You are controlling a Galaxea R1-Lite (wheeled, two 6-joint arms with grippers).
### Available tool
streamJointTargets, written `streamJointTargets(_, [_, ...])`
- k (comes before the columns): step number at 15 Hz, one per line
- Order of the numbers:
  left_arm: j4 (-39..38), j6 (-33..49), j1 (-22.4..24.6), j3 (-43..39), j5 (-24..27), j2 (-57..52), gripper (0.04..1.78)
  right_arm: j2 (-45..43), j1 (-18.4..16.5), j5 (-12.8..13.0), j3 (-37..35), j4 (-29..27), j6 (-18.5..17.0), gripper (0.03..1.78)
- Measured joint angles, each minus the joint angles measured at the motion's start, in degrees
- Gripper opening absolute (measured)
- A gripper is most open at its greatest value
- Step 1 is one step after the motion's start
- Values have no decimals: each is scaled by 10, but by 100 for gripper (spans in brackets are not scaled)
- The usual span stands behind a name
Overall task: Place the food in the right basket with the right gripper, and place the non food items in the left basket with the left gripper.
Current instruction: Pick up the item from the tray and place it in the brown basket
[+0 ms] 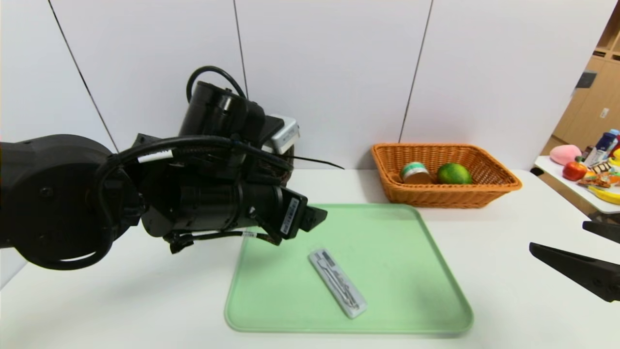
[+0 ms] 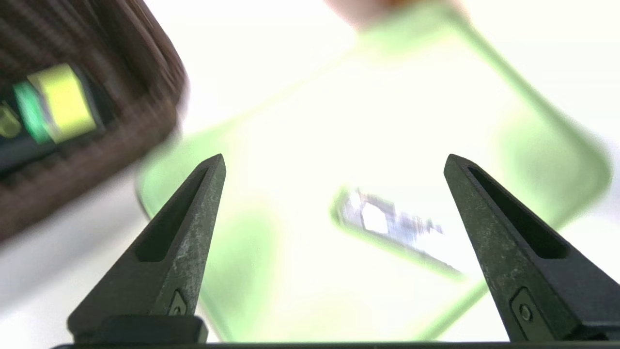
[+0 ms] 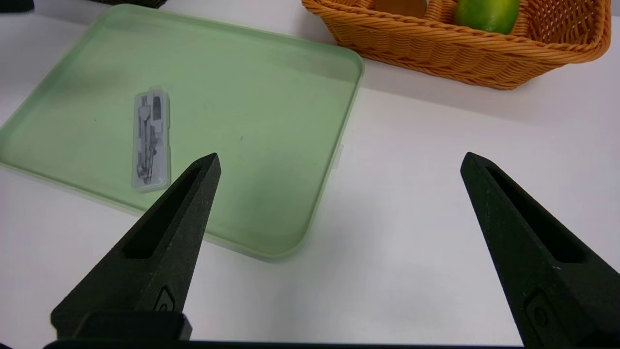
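Note:
The slim clear-grey cutlery case [image 1: 337,282] lies on the green tray [image 1: 411,271]. My left gripper [image 2: 334,162] is open and empty above the tray's far left part, with the case [image 2: 387,223] ahead of it. In the head view its arm hides most of the dark brown basket [image 1: 286,160]. The pump bottle's label [image 2: 58,104] shows inside that basket [image 2: 97,145]. The black pouch is hidden. The lime [image 1: 454,173] and the tin can [image 1: 415,172] lie in the orange basket [image 1: 484,186]. My right gripper [image 3: 339,160] is open and empty over bare table right of the tray.
A side table [image 1: 576,191] with toys and fruit stands at the far right. The white wall runs close behind both baskets. The right gripper [image 1: 557,235] shows at the right edge of the head view.

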State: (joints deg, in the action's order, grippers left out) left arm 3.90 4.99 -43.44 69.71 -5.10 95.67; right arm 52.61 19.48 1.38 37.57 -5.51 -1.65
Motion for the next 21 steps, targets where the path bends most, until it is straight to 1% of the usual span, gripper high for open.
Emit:
streamJointTargets(2, [51,52,-44,4,-38,5,163,-7,-1,2,-5,-1,0,171])
streamJointTargets(5, [138,160,-99,23,-88,33,165,-17,-1,3,-8,-5,0,171])
streamJointTargets(8, [172,249,-141,36,-152,74,167,-30,-2,2,-15,-2,1,171])
streamJointTargets(11, [204,311,-153,86,-158,119,167,-45,-2,-1,-28,-1,0,171])
streamJointTargets(13, [234,352,-154,141,-156,153,167,-57,-1,-2,-40,-1,0,171])
streamJointTargets(15, [251,390,-153,176,-154,186,168,-66,-1,-2,-46,-1,0,171])
streamJointTargets(18, [255,429,-149,193,-152,214,169,-75,-1,-4,-55,-2,1,171])
streamJointTargets(21, [255,436,-140,195,-152,227,169,-80,-1,-5,-61,0,2,171])
